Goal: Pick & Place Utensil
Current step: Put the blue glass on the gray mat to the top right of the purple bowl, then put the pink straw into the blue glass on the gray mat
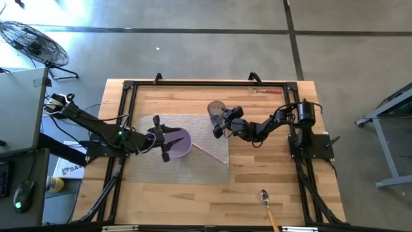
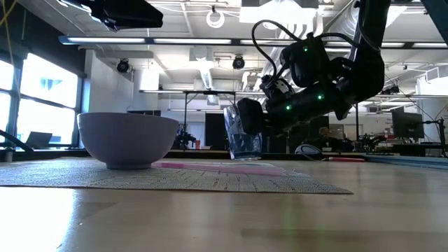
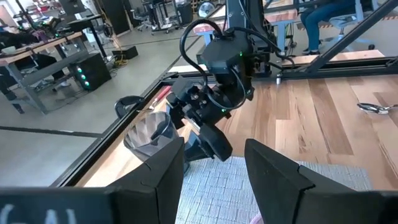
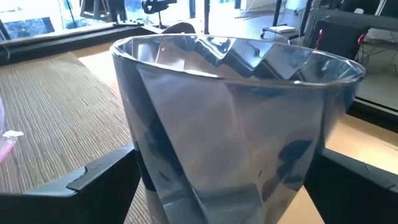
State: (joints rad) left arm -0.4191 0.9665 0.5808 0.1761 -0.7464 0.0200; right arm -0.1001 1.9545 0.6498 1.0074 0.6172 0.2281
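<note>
High view: only writing readable is a partial "SA" on a white box [image 1: 64, 169] at lower left, off the table's edge. Woven mat [image 1: 145, 169] lies mid-frame on the wooden table [image 1: 193, 203]. On it, a lavender bowl [image 1: 182, 143]; can't tell if anything's inside. L gripper [image 1: 168, 143] hangs well above the bowl w/ fingers part open, gripping nothing. Pink utensil [image 1: 209, 153] lies flat on the mat, just right of the bowl. Clear faceted glass [image 1: 215, 111] stands upright at the mat's upper right corner. R gripper [image 1: 220, 122] has a finger on each side of the glass; right wrist view shows both fingers [image 4: 106, 171] against its walls, glass [image 4: 230, 118] looks empty. Metal spoon [image 1: 264, 194] w/ wooden handle lies on bare wood at bottom centre-right, well apart from both arms. Red-handled tool [image 1: 265, 90] lies along the table's top edge.
</note>
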